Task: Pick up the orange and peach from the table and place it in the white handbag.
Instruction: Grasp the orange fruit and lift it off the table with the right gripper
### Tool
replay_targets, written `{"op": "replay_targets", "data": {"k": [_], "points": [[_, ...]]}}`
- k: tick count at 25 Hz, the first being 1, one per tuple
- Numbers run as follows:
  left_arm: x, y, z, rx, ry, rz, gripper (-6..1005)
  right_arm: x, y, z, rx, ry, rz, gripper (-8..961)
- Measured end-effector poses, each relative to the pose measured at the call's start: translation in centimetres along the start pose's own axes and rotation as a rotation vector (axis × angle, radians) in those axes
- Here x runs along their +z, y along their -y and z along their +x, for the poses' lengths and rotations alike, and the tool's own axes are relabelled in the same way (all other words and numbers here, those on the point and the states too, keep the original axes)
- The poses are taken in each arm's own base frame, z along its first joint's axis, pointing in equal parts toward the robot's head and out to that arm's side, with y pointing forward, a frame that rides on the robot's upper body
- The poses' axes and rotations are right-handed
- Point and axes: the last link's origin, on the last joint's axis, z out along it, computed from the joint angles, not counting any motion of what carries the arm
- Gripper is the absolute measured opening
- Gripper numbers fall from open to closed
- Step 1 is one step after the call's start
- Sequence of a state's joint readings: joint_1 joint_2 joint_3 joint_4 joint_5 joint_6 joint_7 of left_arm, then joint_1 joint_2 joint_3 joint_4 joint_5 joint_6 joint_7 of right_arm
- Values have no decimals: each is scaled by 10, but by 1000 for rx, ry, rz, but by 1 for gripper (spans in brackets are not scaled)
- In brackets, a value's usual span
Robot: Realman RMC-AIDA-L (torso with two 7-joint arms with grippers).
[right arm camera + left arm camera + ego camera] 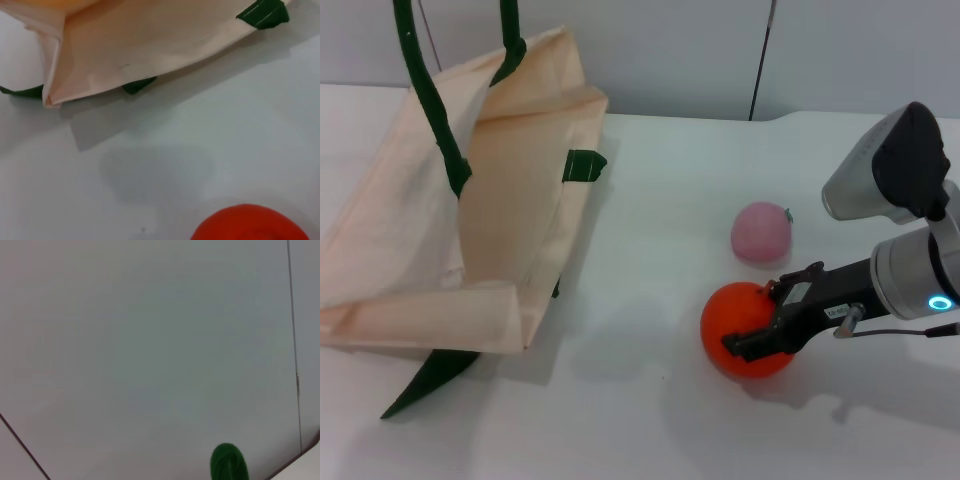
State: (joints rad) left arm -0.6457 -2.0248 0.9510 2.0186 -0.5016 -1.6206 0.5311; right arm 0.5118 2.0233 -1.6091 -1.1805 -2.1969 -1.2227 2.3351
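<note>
**Right gripper clamped on orange**

Head view: right gripper (767, 325) grips the orange (735, 322) on the table (650, 400); peach (761, 233) lies just behind it, apart. White handbag (470, 210) lies at left, mouth open, handles up.

Right wrist view: orange's top and bag's edge only, no fingers.

Left wrist view: one green strap (228, 463); left gripper unseen.

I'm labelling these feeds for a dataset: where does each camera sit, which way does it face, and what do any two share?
Head view: high on the robot, looking down at the table; shows the right gripper at the orange, peach behind, white handbag on the left.
Left wrist view: faces a blank wall, only a green strap; no robot parts.
Right wrist view: low over the table, facing the handbag; no fingers visible.
Shared: head and right wrist both show orange and handbag.
</note>
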Motion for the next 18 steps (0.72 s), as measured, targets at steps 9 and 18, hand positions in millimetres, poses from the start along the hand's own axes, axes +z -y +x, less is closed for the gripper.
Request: {"op": "replay_targets", "data": {"k": [9,18], "points": [[0,0,1,1,-2,-1,109,4,1,1,4,-34,-13,651],[0,0,0,0,2,0,109,2,4,-3,-15,-30,10,412]]}}
